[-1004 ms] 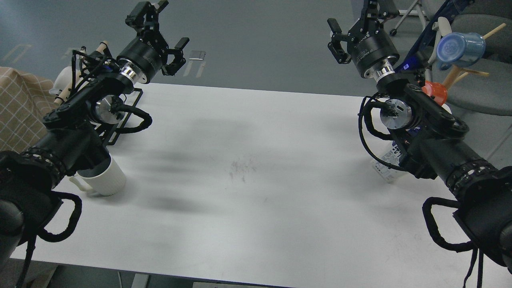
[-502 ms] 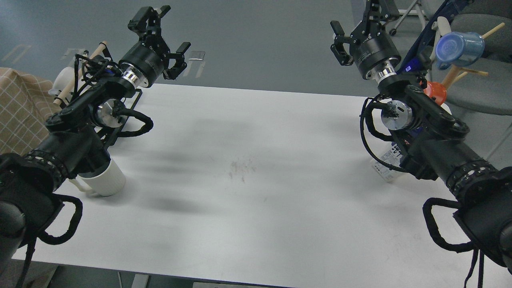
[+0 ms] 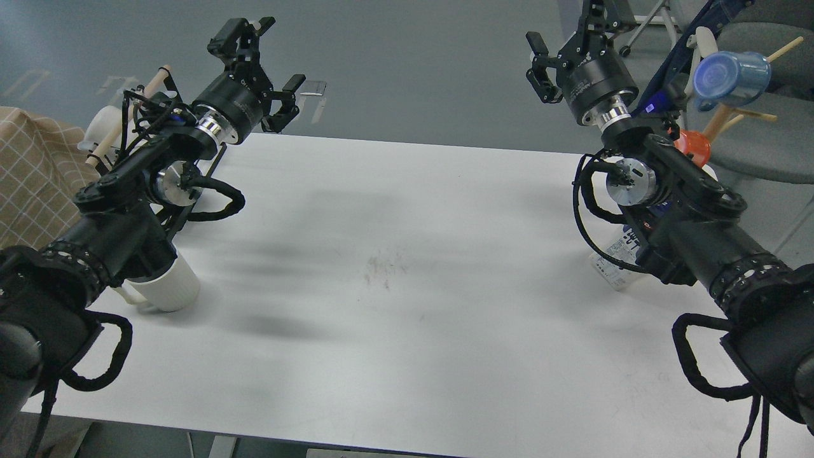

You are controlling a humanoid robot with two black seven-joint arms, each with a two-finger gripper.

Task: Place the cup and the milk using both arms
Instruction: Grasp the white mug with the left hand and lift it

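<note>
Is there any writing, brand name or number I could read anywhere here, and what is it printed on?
Nothing can be read for certain.
Milk carton: dark print on its white side, mostly hidden behind the right arm, too small and blurred to read.
Left gripper: faint pale lettering on its round black body, too blurred to read.
Right gripper: a pale mark on its body, also unreadable.
White cup: no writing visible.

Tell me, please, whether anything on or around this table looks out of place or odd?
Only a faint dark scuff mid-table. The cup stands upright; the milk is mostly hidden behind my right arm, so I cannot judge it. Nothing looks spilled.
</note>
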